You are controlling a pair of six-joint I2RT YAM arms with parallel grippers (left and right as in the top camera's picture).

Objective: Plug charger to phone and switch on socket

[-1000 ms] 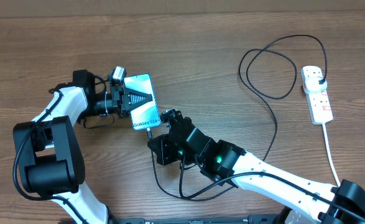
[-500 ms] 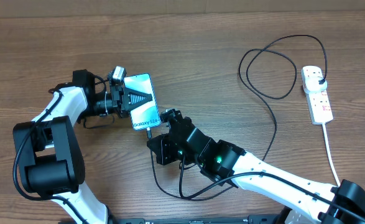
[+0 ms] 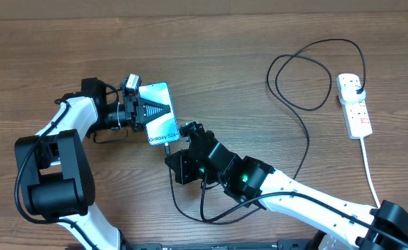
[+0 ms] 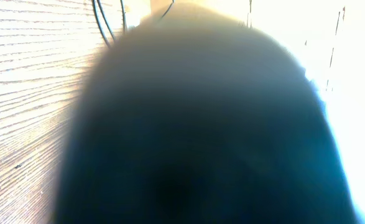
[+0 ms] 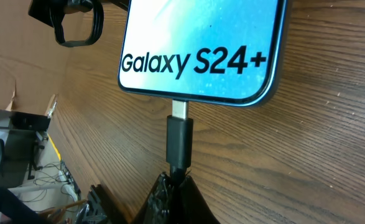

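The phone (image 3: 163, 128) is held tilted above the wooden table, screen lit, reading "Galaxy S24+" in the right wrist view (image 5: 201, 43). My left gripper (image 3: 155, 108) is shut on the phone's upper part. My right gripper (image 3: 170, 154) is shut on the charger just behind its small plug tip (image 5: 179, 140). The tip's metal end sits at the port in the phone's bottom edge, with some metal still showing. The black charger cable (image 3: 308, 139) loops across the table to the socket (image 3: 356, 114) at the right, where its white plug (image 3: 357, 87) sits in the far outlet.
The socket's white cord (image 3: 370, 173) runs down toward the front right edge. The left wrist view is filled by a dark blur with a strip of table (image 4: 27, 74) at its left. Slack charger cable loops under my right arm (image 3: 204, 215).
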